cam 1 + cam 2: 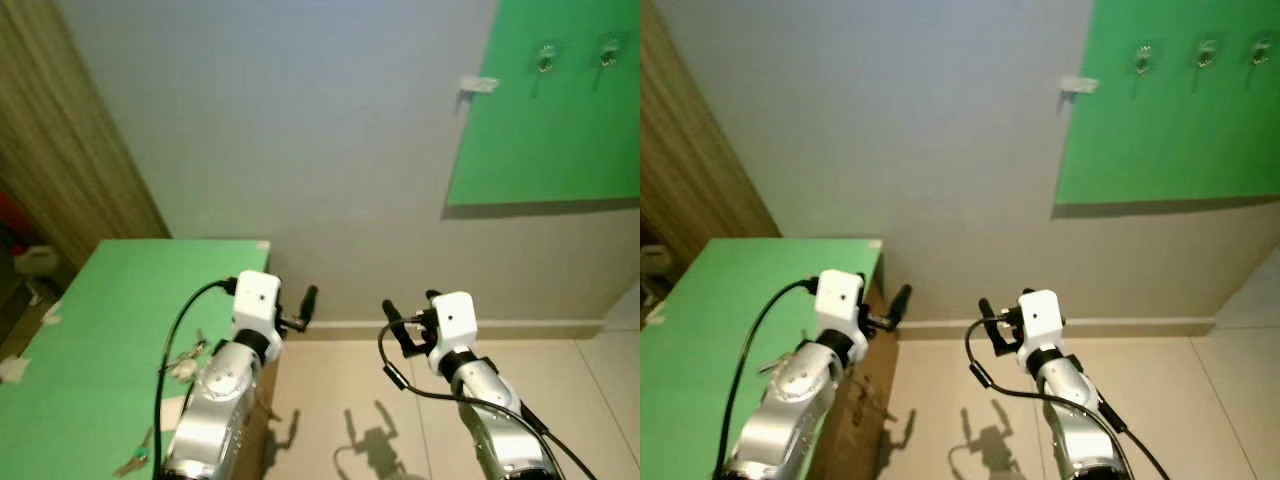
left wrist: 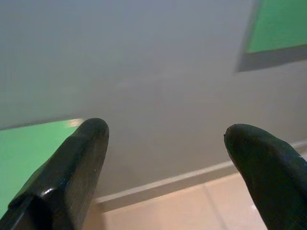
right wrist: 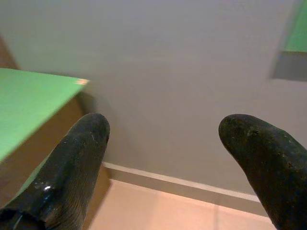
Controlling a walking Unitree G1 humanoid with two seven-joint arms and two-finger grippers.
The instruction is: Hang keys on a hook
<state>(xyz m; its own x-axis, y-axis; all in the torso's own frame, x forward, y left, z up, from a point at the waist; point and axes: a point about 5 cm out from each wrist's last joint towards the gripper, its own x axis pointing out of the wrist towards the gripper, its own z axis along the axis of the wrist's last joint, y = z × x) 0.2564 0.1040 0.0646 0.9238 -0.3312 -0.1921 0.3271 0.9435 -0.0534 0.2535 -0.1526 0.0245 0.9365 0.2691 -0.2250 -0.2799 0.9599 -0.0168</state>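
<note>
Ahead, green table [image 1: 110,300] with keys [image 1: 185,362], grey wall [image 1: 300,150], green board [image 1: 550,120]; left gripper [image 2: 165,143] and right gripper [image 3: 163,139] spread apart.

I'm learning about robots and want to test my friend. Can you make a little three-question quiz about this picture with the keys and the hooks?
1. True or false: the keys lie on the green table.
2. Where are the hooks? A) on the floor B) on the green board on the wall C) on the table
3. Fill in: the fingers of the left gripper and of the right gripper are both ____, holding nothing.

Key: 1 true; 2 B; 3 open
</note>
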